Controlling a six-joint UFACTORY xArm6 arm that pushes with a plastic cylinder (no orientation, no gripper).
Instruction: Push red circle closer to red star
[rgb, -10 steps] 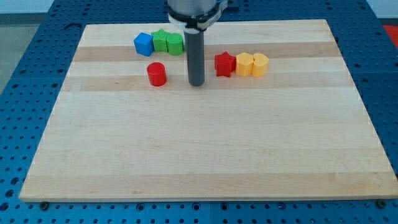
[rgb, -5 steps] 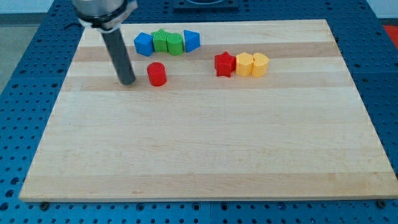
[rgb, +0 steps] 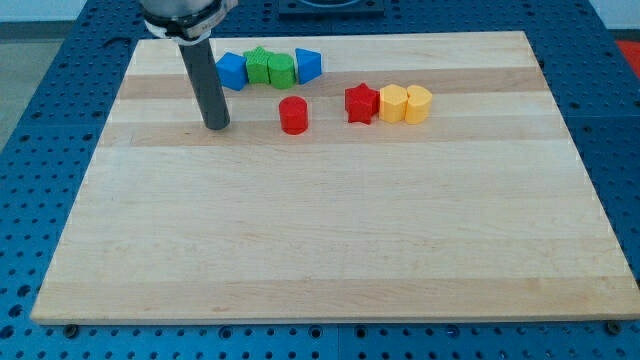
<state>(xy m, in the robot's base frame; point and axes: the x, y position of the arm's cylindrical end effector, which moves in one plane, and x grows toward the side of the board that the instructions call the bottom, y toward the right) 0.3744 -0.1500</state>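
Rod (rgb: 205, 80) stands near the view's upper left of the bench (rgb: 320, 230), dark and slightly slanted, and my tip (rgb: 217, 127) rests on the wood to the view's left of the red circle (rgb: 293, 115), apart from it with bare wood between. Jaws do not exist on this arm (it ends in the plain rod), so nothing is grasped.

Red circle sits a little below the row of blocks at the view's top, and to the view's left of the red star (rgb: 361, 102), near it but not touching; a gap of bench shows between them. Red star touches or all but touches a yellow block (rgb: 394, 104) on its right, and a second yellow block (rgb: 419, 103) sits tight against that one; both look faceted, though their exact shapes are hard to make out.

Along the view's top runs a tight row: a blue block (rgb: 231, 71) just right of the rod, a green block (rgb: 259, 66), another green block (rgb: 282, 71), and a blue wedge-like block (rgb: 309, 65) at the right end.
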